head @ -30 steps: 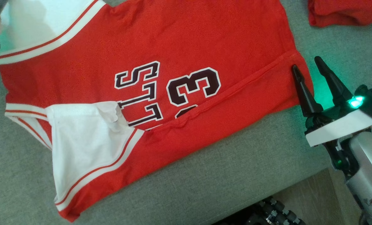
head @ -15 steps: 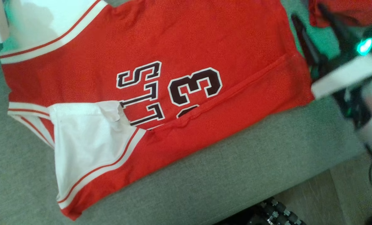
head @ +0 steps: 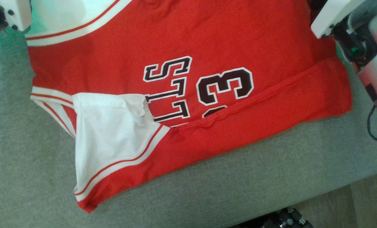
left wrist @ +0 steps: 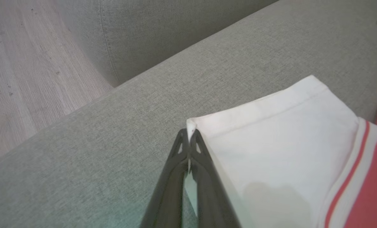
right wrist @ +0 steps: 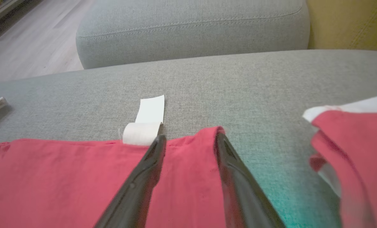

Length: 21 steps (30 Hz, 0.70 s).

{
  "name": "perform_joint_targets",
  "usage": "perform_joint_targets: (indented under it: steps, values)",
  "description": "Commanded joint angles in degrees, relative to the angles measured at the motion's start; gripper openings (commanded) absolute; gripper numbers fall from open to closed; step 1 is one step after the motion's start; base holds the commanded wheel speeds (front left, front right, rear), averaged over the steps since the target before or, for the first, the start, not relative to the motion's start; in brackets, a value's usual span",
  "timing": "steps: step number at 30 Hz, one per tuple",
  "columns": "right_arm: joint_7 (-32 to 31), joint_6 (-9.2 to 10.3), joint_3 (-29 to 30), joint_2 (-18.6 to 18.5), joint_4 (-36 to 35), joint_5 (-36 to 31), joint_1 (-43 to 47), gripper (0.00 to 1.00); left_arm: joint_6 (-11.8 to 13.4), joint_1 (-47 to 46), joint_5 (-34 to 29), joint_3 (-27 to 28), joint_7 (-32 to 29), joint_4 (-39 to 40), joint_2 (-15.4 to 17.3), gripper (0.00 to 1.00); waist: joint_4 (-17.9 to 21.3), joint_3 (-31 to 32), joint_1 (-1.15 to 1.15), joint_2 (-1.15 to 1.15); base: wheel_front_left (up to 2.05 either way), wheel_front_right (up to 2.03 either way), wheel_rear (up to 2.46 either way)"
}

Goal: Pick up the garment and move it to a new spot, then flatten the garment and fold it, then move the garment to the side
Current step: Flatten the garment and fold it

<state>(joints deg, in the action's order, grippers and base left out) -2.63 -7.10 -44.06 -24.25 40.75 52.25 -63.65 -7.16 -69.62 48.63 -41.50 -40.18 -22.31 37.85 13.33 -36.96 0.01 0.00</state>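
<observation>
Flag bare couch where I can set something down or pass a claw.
Free: the cushion strip between the jersey and the couch's front edge; the patch left of the near white sleeve; the gap between the white tag and the second red garment. Crowded: the jersey's far corners, with left claw shut on the far sleeve, right claw open over the red corner.
</observation>
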Motion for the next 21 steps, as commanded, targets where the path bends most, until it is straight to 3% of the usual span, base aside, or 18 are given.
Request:
perform_joint_targets:
  steps: [1, 3, 4, 5, 11, 21]
  values:
    - [-0.46, -0.39, -0.8, -0.59, 0.69, 1.05, -1.12, 0.67, -0.31, -3.17, 0.54, 1.43, 0.72, 1.55, 2.27, 0.0, -0.73, -0.54, -0.01, 0.0, 0.0, 0.0, 0.0]
    - [-0.34, -0.39, -1.94, -0.57, 1.96, 1.77, -2.64, 0.43, -0.32, -3.82, 0.87, 0.57, 1.32, 1.56, 2.38, 0.0, -1.02, -0.83, -0.01, 0.0, 0.0, 0.0, 0.0]
    - [-0.03, -0.39, -2.44, -0.68, 2.45, 2.02, -3.33, 0.43, -0.32, -4.12, 1.08, 0.21, 1.65, 1.54, 2.45, 0.0, -1.12, -0.97, -0.01, 0.0, 0.0, 0.0, 0.0]
    - [0.25, -0.39, -2.98, -0.8, 2.84, 2.32, -3.93, 0.0, -0.32, -4.46, 1.25, -0.2, 2.03, 1.56, 2.56, 0.0, -1.2, -1.12, -0.01, 0.0, 0.0, 0.0, 0.0]
    - [2.49, -0.39, -4.88, -1.78, 3.34, 5.66, -7.02, 0.0, -0.32, -6.9, 2.26, -2.93, 6.2, 2.85, 3.73, 0.0, -1.11, -1.94, -0.01, 0.0, 0.0, 0.0, 0.0]
    - [6.19, -0.39, -6.22, -6.52, -1.04, 13.54, -8.56, 0.0, -0.33, -13.28, 3.71, -6.03, 21.13, 5.43, 6.21, 0.0, -1.72, -1.17, -0.01, 0.0, 0.0, 0.0, 0.0]
